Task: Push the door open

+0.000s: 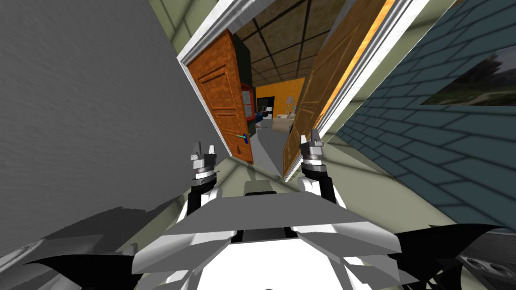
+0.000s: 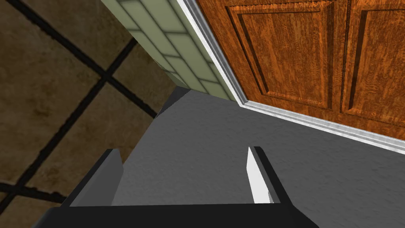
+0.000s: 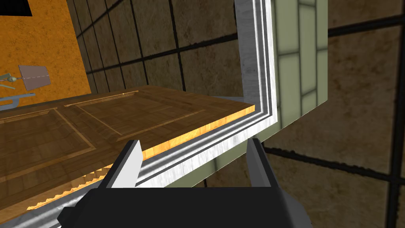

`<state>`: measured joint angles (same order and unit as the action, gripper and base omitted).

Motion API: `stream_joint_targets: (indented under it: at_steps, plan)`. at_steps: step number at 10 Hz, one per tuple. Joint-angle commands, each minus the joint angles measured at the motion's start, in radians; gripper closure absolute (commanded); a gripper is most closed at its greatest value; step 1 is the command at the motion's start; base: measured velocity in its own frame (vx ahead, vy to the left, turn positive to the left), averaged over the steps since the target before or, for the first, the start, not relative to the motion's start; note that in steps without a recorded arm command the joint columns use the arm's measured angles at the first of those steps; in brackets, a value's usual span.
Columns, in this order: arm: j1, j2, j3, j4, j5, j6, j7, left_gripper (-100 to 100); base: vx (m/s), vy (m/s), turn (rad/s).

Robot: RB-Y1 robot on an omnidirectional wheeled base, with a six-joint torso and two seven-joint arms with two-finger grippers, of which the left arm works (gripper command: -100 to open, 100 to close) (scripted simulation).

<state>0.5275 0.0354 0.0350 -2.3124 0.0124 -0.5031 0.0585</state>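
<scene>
We stand at a doorway whose two leaves both hang swung away from us: a reddish-orange panelled wooden door [image 1: 221, 100] on our left and a brown panelled wooden door [image 1: 305, 116] on our right, with an orange-walled room [image 1: 279, 93] showing through the gap. The left gripper [image 1: 203, 148] and right gripper [image 1: 309, 137] are each spread wide and hold nothing. The right one sits just beside the brown leaf's edge and the white moulded frame [image 3: 253, 59]. We judge the push still to come, with the left door only partly open.
</scene>
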Motion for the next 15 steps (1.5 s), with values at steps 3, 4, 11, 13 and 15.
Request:
stream_joint_targets:
  at_steps: [3, 4, 11, 13, 15]
  plan:
    - [-0.037, 0.014, -0.020, 0.072, -0.001, 0.018, 0.004, -100, 0.078, 0.088, -0.076]
    - [-0.053, 0.019, -0.028, 0.104, -0.002, 0.026, 0.005, -100, 0.150, 0.149, -0.103]
    - [-0.128, 0.038, -0.069, 0.252, -0.005, 0.064, 0.013, -100, 0.088, 0.104, -0.068]
    - [-0.153, 0.044, -0.082, 0.300, -0.006, 0.076, 0.016, -100, 0.089, 0.099, -0.089]
    - [-0.179, 0.049, -0.096, 0.352, -0.007, 0.089, 0.018, -100, 0.087, 0.100, -0.072]
